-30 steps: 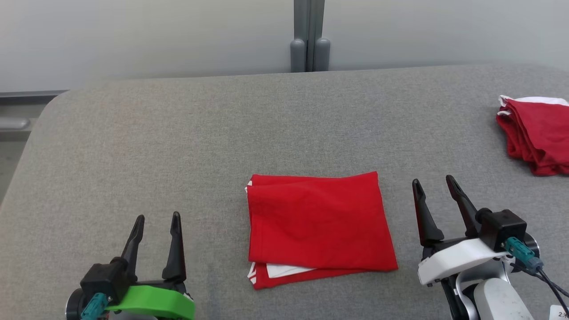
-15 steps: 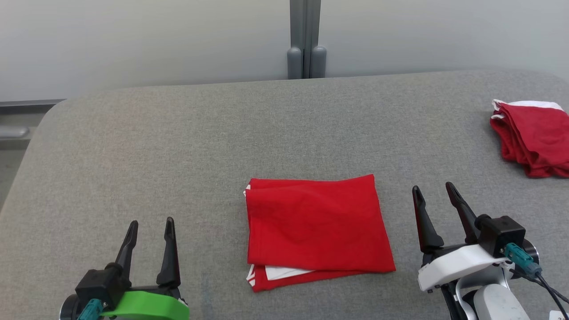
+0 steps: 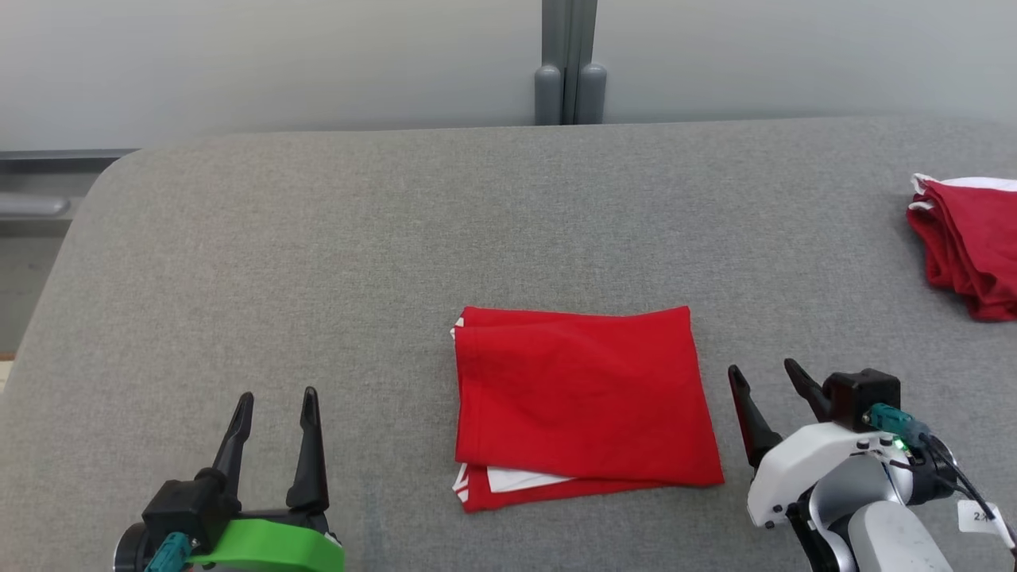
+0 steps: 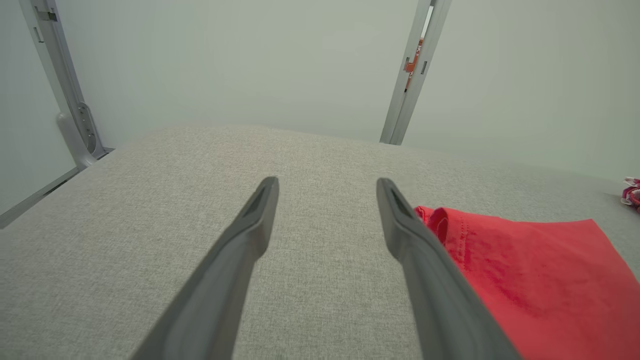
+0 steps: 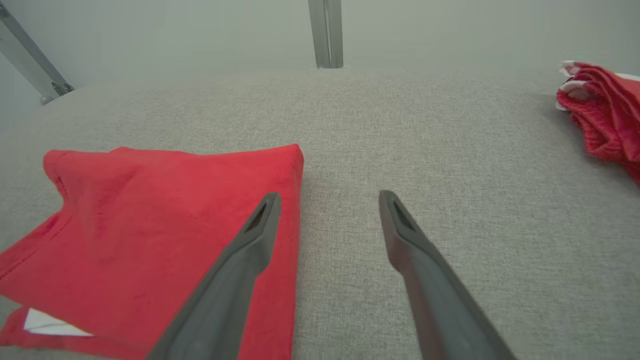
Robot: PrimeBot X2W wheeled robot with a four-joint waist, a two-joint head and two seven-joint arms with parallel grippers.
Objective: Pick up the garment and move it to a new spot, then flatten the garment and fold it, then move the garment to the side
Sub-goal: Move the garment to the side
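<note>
Garment (image 3: 584,397) lies folded. Left gripper (image 3: 278,396) at its 8 o'clock, right gripper (image 3: 761,367) at 3 o'clock, both released, empty. Outstanding, apparently: move aside; requires edge grasp.

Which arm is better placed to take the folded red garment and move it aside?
Right, probably. The right tool stands open close beside the garment, at its right edge; the left tool, also open, sits farther from its left edge.
</note>
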